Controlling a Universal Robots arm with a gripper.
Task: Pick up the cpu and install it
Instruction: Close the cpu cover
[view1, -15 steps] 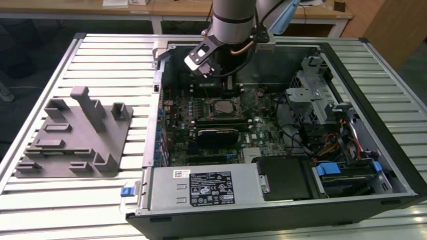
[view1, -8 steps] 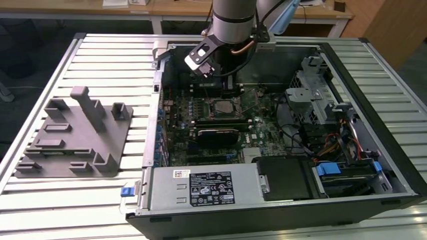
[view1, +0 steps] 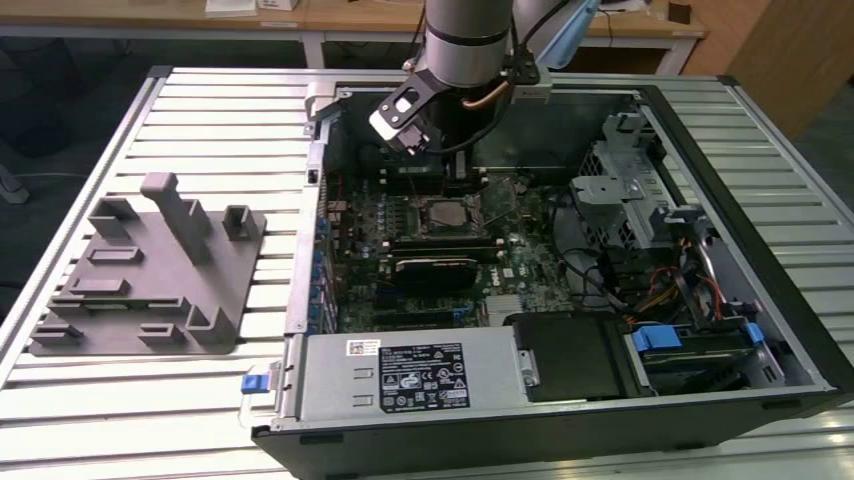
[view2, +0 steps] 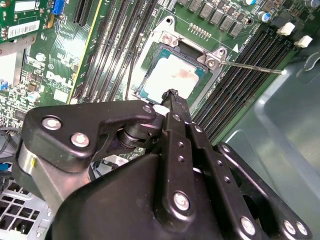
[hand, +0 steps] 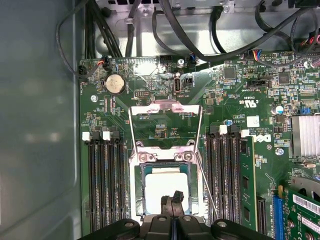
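The cpu (hand: 159, 186) is a flat square chip with a silver-grey top, lying in the open socket on the green motherboard (hand: 240, 90); it is also seen in the second wrist view (view2: 170, 75). The socket's metal load plate (hand: 165, 107) is flipped up and its thin lever (view2: 252, 66) stands out to the side. My gripper (hand: 173, 198) hangs just above the chip with its black fingers pressed together and nothing between them, as in the second wrist view (view2: 172, 96). In the exterior view the arm (view1: 461, 60) reaches down into the open computer case (view1: 747, 300) over the socket (view1: 441, 212).
Memory slots (hand: 105, 175) flank the socket on both sides. Black cables (hand: 200, 45) run along the case wall beyond the board. A grey plastic fixture tray (view1: 147, 270) sits on the slatted table at the exterior view's left. The power supply (view1: 400, 375) and drive cage (view1: 627, 190) crowd the case.
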